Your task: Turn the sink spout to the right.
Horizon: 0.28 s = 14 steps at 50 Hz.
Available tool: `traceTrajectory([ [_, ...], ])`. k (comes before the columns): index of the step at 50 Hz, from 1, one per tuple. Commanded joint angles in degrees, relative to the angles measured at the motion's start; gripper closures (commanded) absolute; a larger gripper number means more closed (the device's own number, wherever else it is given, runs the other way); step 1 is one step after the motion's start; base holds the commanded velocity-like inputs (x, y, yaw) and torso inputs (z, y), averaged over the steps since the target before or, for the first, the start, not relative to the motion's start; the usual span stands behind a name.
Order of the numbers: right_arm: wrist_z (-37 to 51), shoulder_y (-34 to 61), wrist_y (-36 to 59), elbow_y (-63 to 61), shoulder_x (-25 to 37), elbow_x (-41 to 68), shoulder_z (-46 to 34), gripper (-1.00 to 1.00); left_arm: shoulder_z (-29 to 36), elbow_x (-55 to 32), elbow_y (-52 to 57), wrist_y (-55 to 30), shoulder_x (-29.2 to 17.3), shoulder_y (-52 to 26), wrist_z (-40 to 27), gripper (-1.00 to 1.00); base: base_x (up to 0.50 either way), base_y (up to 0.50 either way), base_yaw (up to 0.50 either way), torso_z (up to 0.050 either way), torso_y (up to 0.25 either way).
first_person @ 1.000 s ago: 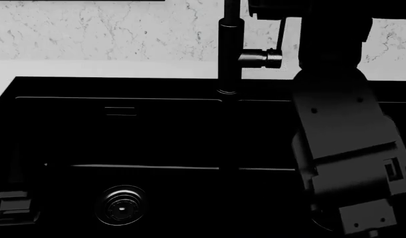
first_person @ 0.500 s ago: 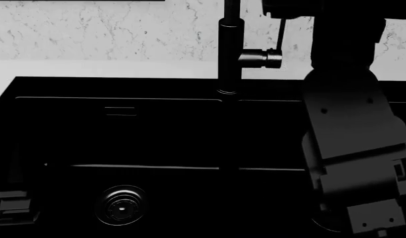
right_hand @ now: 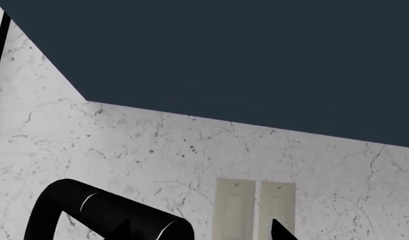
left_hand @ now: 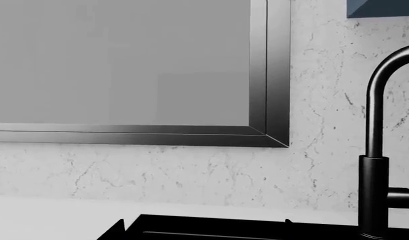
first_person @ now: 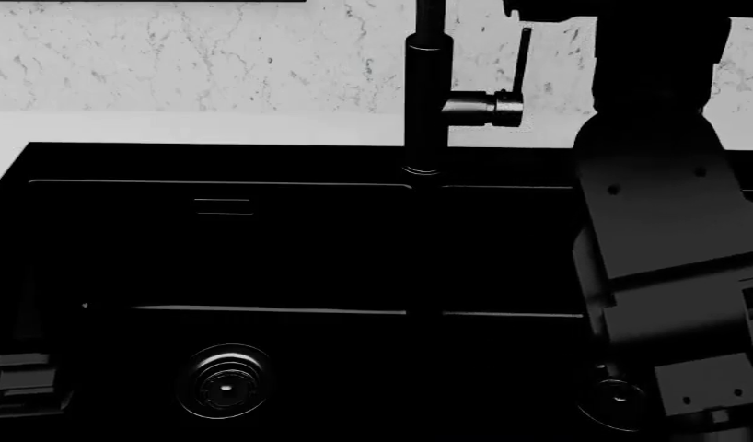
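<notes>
Rightward since a second ago, the right arm [first_person: 659,249] cleared the lever; its claw is unreadable (left unseen). Tall matte-black sink spout [first_person: 426,87] stands at twelve o'clock; push gently toward three.

A white counter [first_person: 167,127] holds the black sink [first_person: 229,249], with 2 ringed drains [first_person: 225,383].

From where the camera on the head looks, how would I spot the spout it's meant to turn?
Find the wide black sink under the marbled white wall. At the middle of its back edge rises the sink spout, a tall, slim black tube. Unlike the short side stub with its thin upright lever, it climbs out of the picture's top.
</notes>
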Motion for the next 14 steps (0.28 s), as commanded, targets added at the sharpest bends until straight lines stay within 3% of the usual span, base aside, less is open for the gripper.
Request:
traceTrajectory([
  [1, -0.5, 1.1, -1.3, 2.5, 0.6, -0.6, -0.1, -1.0, 0.2, -0.1, 0.1, -0.3, -0.2, -0.1, -0.3, -1.0, 0.0, 0.0, 0.0, 0.0, 0.0],
  [14, -1.3, 3.0, -3.1, 6.4, 0.8, -1.3, -0.4, -1.0, 0.3, -0.2, -0.1, -0.1, -0.3, -0.2, -0.3, -1.0, 0.0, 0.0, 0.0, 0.0, 0.0],
])
